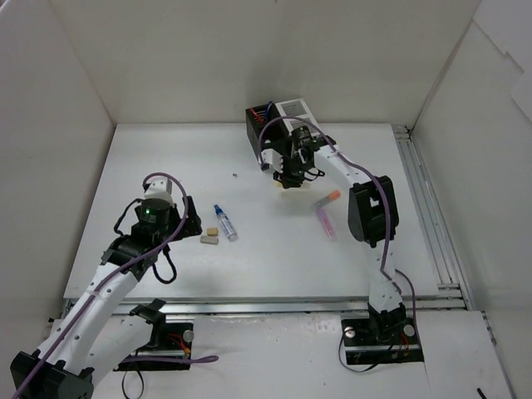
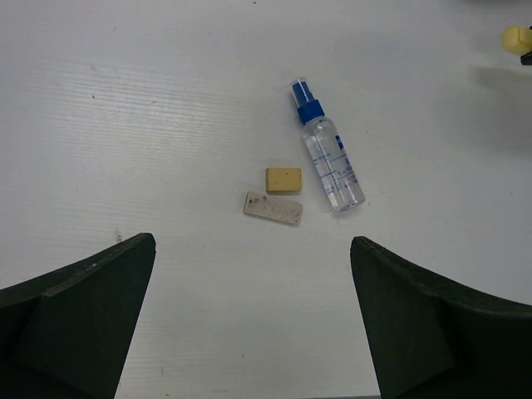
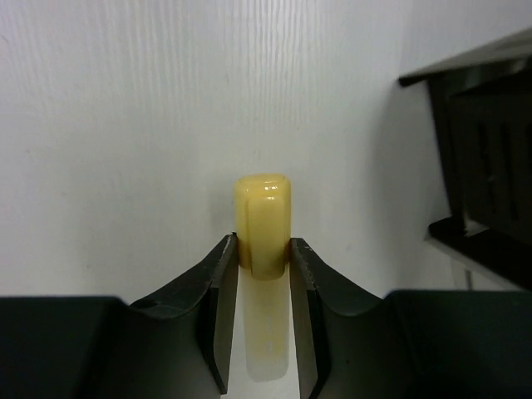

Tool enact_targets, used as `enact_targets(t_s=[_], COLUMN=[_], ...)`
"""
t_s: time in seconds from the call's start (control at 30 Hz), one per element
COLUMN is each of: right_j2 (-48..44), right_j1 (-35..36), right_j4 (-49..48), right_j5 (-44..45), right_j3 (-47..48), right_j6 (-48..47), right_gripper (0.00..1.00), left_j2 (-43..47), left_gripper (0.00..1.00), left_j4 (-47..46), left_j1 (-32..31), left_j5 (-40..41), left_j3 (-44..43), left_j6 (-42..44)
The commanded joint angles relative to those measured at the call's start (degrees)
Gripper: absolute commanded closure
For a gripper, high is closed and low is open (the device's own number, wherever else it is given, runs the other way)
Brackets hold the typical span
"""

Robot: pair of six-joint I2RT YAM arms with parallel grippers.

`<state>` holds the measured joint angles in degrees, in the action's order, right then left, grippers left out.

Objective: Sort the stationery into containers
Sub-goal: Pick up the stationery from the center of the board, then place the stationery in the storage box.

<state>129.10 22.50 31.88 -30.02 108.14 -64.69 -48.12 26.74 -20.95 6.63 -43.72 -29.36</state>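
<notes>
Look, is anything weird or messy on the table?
A spray bottle lies on its side beside the tan eraser and the grey eraser, odd among stationery. The grey eraser looks speckled with dirt. Nothing looks spilled.

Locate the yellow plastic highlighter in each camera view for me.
Top external: yellow highlighter in the right gripper, beside the black divided organizer cube.
Left wrist: its tip at the top right corner.
Right wrist: centre, pinched between the jaws.
Shared landmark: that cube, on the right wrist view's right edge.
</notes>
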Motion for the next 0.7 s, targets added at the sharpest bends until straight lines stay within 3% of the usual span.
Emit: enact_targets(t_s=[0.0, 0.07, 0.17, 0.2, 0.3, 0.43, 0.67], right_j2=[-10.2, -14.0, -17.7, -18.3, -19.1, -11.5, 0.6], right_j1=[1.6, 2.1, 2.5, 2.5, 2.5, 2.5, 2.3], right_j4=[-5.6, -9.9, -25.8, -39.6, -64.8, -71.2, -77.8], right_j5=[-9.7, -12.2, -13.6, -12.8, -4.7, 4.6, 13.9], right_j3=[1.8, 0.2, -3.6, -7.0, -12.4, -4.9, 6.0], right_j6=[1.4, 2.9, 13.1, 22.3, 38.3, 49.9, 56.3], right_gripper=[0.96, 0.96, 0.96, 0.97, 0.96, 0.96, 0.96], left_j2=[1.1, 0.9, -0.1, -0.4, -1.4, -2.4, -4.2], left_gripper=[0.0, 0.0, 0.0, 0.0, 0.0, 0.0, 0.0], left_j4=[-2.2, -2.9, -4.0, -4.3, -5.2, -5.4, -5.2], left_j1=[-0.3, -0.3, -0.3, -0.3, -0.3, -0.3, 0.2], left_j5=[1.3, 1.2, 0.8, 0.6, 0.5, 0.7, 0.8], left_j3=[-3.0, -2.9, -3.1, -3.1, -3.2, -4.0, -5.4], left_j6=[-0.1, 0.2, 0.3, 0.3, 0.5, 1.1, 1.9])
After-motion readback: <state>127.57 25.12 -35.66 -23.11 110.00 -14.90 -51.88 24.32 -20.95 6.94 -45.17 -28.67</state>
